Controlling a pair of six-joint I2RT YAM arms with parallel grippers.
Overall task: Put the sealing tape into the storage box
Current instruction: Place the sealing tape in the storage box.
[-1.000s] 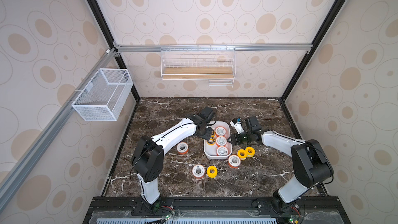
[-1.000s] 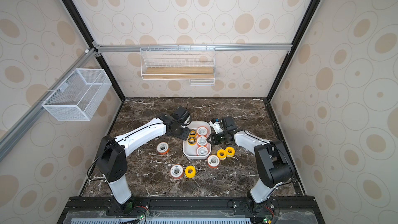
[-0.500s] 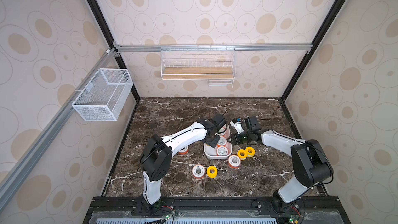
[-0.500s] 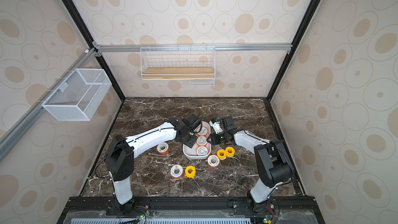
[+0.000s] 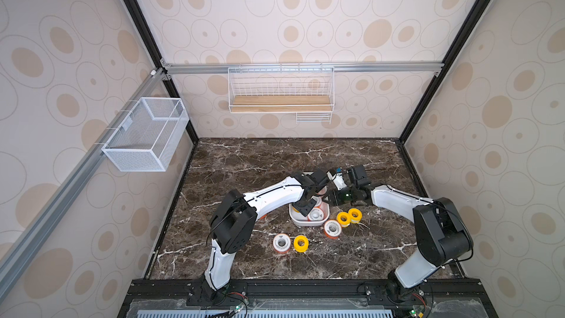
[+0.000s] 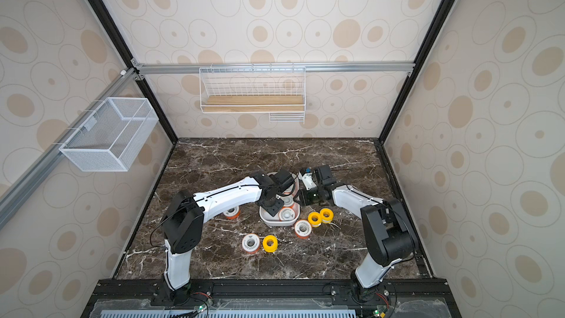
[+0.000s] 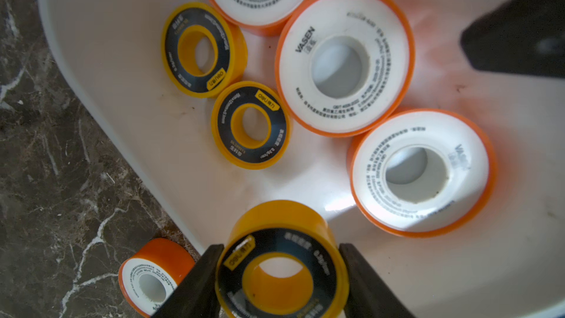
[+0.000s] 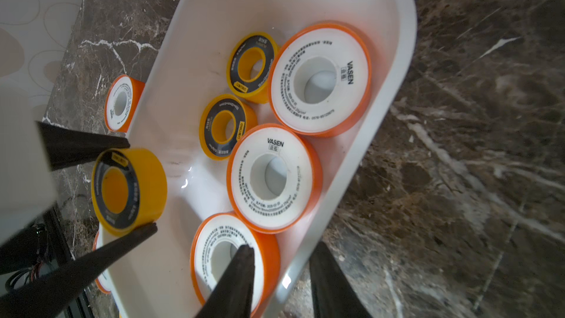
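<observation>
Left jaws pinching spool, arm outstretched

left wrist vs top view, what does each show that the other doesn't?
Left wrist only: the left gripper shut on a yellow dark-faced spool over the storage box; two more yellow spools lying flat inside, barely visible from above.
Top view only: the whole right arm, five more loose spools on the marble, the mesh basket, the wire shelf.
Both: the box, white-faced spools in it, and one orange-rimmed spool on the marble beside it.
</observation>
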